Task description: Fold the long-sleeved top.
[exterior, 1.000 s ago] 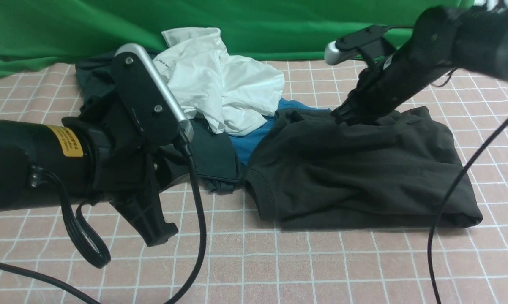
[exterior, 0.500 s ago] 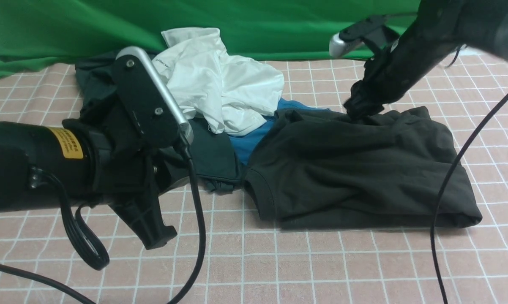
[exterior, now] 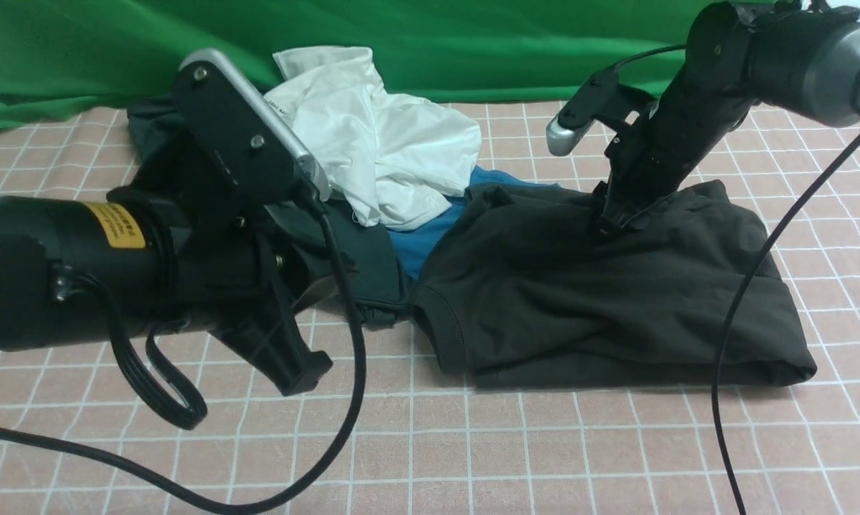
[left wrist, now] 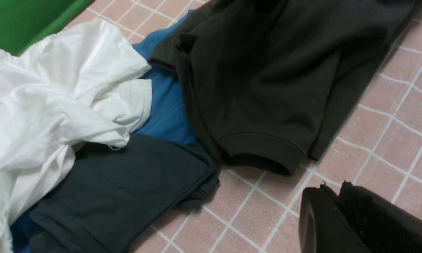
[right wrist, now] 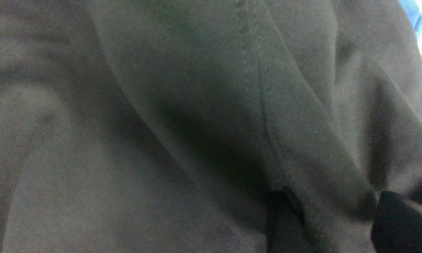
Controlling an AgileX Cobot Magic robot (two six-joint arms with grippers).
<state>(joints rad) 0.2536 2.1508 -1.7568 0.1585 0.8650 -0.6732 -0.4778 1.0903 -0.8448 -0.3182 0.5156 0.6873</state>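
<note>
The long-sleeved top (exterior: 602,300) lies bunched in a rough fold on the checked cloth, right of centre, with a ribbed cuff (left wrist: 263,147) toward the other clothes. My right gripper (exterior: 612,222) presses down into its far upper part. Up close, its fingers (right wrist: 390,218) stand apart astride a raised ridge of the black fabric (right wrist: 162,105), so the right gripper (right wrist: 334,211) is open. My left gripper (exterior: 305,372) hovers high over the table to the left of the top. The left gripper (left wrist: 332,186) has its jaws together and holds nothing.
A crumpled white shirt (exterior: 373,136), a blue garment (exterior: 430,229) and a dark grey-green tee (exterior: 362,265) lie piled left of the top. A green backdrop (exterior: 437,43) closes the far side. Black cables (exterior: 752,315) hang from both arms over the pink checked tablecloth (exterior: 473,450).
My right gripper let go of the top's far edge, lifted, and came down again slightly nearer with its jaws apart. The left arm rose a little and shifted right.
</note>
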